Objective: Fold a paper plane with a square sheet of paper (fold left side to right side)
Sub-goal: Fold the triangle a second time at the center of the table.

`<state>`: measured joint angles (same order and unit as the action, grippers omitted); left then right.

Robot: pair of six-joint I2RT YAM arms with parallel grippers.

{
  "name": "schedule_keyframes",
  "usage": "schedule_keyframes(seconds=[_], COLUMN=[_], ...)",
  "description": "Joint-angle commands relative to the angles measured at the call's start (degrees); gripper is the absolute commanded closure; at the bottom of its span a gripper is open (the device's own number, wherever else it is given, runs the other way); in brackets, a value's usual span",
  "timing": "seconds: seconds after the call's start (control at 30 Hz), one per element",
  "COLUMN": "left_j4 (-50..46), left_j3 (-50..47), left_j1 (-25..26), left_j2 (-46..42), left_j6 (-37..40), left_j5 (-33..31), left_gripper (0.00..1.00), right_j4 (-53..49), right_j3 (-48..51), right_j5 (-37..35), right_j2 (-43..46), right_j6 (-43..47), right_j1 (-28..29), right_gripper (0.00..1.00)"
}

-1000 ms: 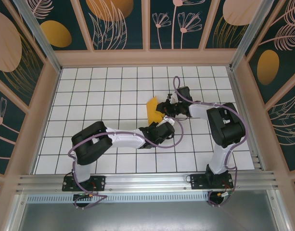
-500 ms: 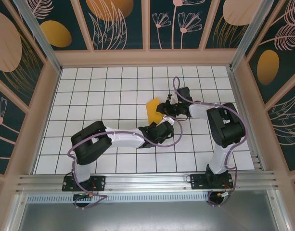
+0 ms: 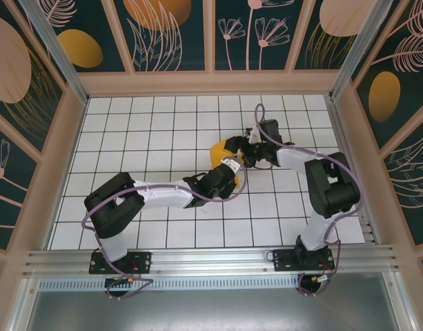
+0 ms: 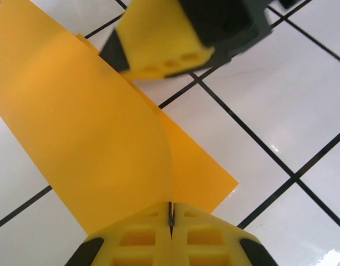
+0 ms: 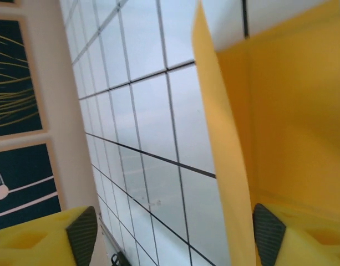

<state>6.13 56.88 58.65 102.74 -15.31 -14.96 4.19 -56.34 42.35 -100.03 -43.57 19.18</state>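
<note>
The square sheet of paper (image 3: 217, 149) is orange-yellow and lies near the table's middle, partly lifted and curved over itself. In the left wrist view its raised flap (image 4: 92, 127) runs down into my left gripper (image 4: 171, 213), which is shut on the sheet's near edge. My left gripper (image 3: 228, 172) reaches in from the near side. My right gripper (image 3: 243, 149) stands open at the sheet's right side. In the right wrist view the sheet's upright edge (image 5: 222, 166) stands between the open fingers of the right gripper (image 5: 175, 235), close to the right pad (image 5: 268, 233). A paper plane is out of view.
White grid tiles (image 3: 149, 131) cover the table. Pale framed walls with leaf drawings and orange ovals (image 3: 80, 48) enclose it at the back and sides. An aluminium rail (image 3: 197, 261) runs along the near edge by the arm bases.
My right gripper has opened and let go of the sheet. My left gripper has closed fully on the sheet's near edge.
</note>
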Motion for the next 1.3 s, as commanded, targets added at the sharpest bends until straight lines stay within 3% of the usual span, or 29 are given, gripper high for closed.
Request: schedule_keyframes(seconds=[0.0,0.13,0.23,0.47,0.73,1.27], left_j4=[3.5,4.5,6.2,8.1,9.8,8.5], left_j3=[-0.8,-2.5,-3.9,-5.7,-7.4,-7.8], left_j1=[-0.9,-1.9,-3.0,-4.8,-6.7,-8.9], left_j2=[-2.1,-2.4,-3.4,-4.2,-5.6,-5.1], left_j6=[-2.0,-3.1,-4.3,-6.3,-8.2,-9.8], left_j5=[4.8,7.6,10.0,14.0,16.3,18.3], left_gripper=[1.00,1.00,1.00,1.00,1.00,1.00], right_j4=[1.5,0.8,0.0,3.7,7.0,-1.6], right_j3=[2.2,5.9,9.5,19.8,24.7,16.4], right_j5=[-0.8,-1.5,-3.0,-4.2,-5.0,-13.5], right_j2=[4.9,8.3,11.2,16.7,15.2,4.1], right_j6=[0.5,1.2,2.4,1.8,0.6,2.6], right_j1=[-1.5,-2.7,-3.2,-3.3,-1.3,5.3], right_gripper=[0.18,0.19,0.35,0.62,0.98,1.00])
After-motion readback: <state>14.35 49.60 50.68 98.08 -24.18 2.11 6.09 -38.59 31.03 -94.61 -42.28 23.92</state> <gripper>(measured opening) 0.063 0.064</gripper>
